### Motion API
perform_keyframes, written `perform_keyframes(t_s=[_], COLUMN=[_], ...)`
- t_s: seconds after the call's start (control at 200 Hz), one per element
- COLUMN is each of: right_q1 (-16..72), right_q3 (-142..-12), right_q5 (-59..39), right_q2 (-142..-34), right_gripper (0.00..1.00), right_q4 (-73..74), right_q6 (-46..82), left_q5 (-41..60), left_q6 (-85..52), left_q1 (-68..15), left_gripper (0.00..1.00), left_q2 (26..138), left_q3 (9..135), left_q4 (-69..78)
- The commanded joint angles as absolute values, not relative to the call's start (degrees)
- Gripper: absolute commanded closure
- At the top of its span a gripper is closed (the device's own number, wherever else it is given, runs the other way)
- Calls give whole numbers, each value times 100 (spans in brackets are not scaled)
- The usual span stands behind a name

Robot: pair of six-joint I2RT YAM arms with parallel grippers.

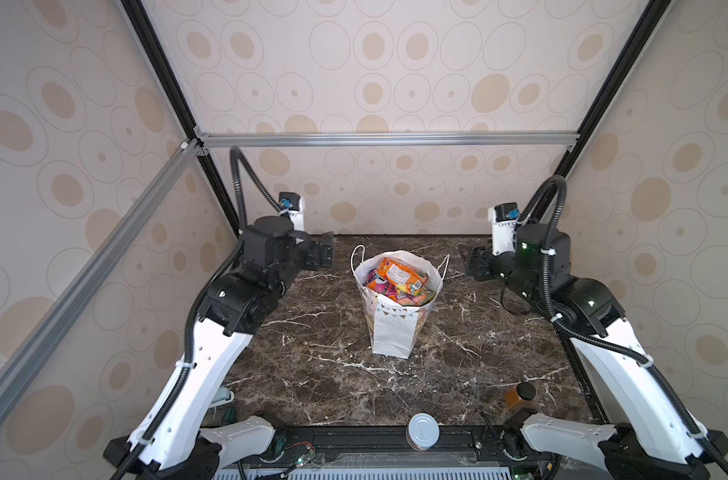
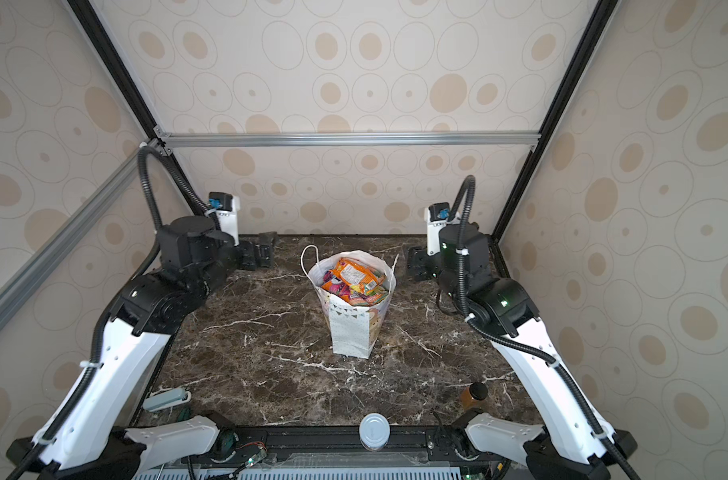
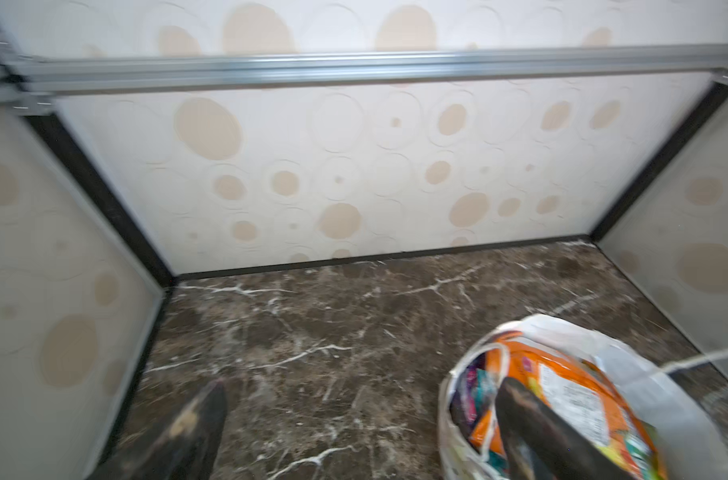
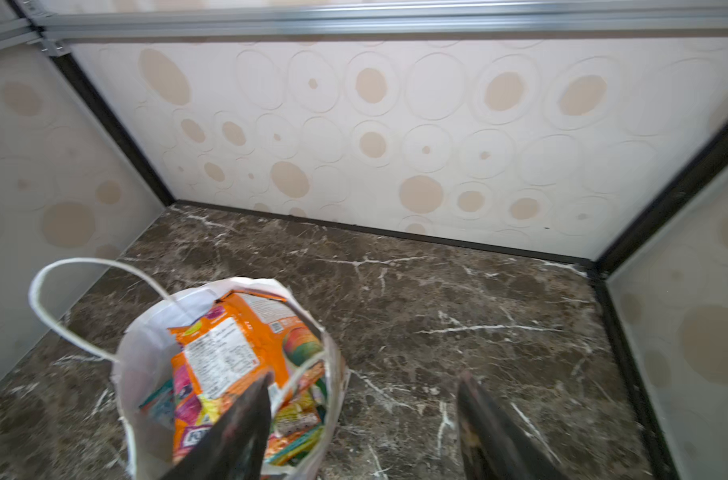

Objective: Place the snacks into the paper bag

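**Writing.** On a packet low in the paper bag point(image 4: 146, 365), close beside one finger of the right tool point(image 4: 365, 376), the white block letters "FO" can be read. The rest of the word is hidden behind that finger. The orange packet point(image 4: 245, 332) lying uppermost carries a white panel of fine print and a small barcode, both too small to read.

**Containers.** The paper bag is white, with a triangle-bunting band near the rim and fine dots below. It stands upright on the counter point(image 1: 312, 374) between the two tools, and both top views show it clear of each. Its mouth is open and the snacks point(image 1: 399, 282) fill it almost to the rim. The orange packet is on top, with pink, yellow, teal and green packets under it. One white cord handle point(image 1: 356, 259) rises on the side toward the left tool point(image 3: 362, 385), and the other is on the side toward the right tool.

**Tools.** The left tool's fingers are spread wide, with bare counter and the paper bag's edge in view between them, and it holds nothing. The right tool's fingers also stand apart and grip nothing.

**Other items.** Well behind both tools, at the counter edge by the arm bases, stand a silver-lidded can point(image 1: 423, 430) and an amber bottle point(image 1: 520, 395) with a black cap. Both are well apart from the bag.
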State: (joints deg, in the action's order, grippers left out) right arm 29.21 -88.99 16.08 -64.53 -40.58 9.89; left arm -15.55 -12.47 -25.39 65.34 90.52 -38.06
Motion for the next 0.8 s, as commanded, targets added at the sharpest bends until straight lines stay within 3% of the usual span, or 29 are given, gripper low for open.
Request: perform_keyframes(t_s=[0.0, 0.195, 0.275, 0.34, 0.475, 0.59, 0.79], right_q1=[2356, 1091, 719, 625, 614, 601, 606], right_q3=[-8457, -6872, -5998, -5232, -3899, -2731, -2337], right_q5=[2192, 2759, 2830, 2944, 2842, 2789, 3025], right_q2=[-6134, -5441, -5291, -5255, -5260, -5393, -6209], right_gripper=[25, 12, 7, 3, 1, 0, 0], right_q4=[-4425, -3896, -3251, -2553, -1044, 906, 2042], right_q6=[1146, 1412, 1340, 1192, 1333, 1247, 690], left_q5=[-2754, -4208, -4079, -3603, -4349, -4111, -3831], left_q6=[-1230, -930, -478, -994, -1364, -1644, -2063], left_q1=[-1780, -793, -527, -208, -107, 0, 8], left_gripper=[0, 0, 0, 0, 0, 0, 0], left_q2=[5925, 5120, 4946, 4990, 5109, 5610, 6332], left_q3=[8203, 5437, 4046, 3996, 3476, 2714, 1292], left_q4=[-3366, -1208, 388, 472, 1286, 1969, 4130])
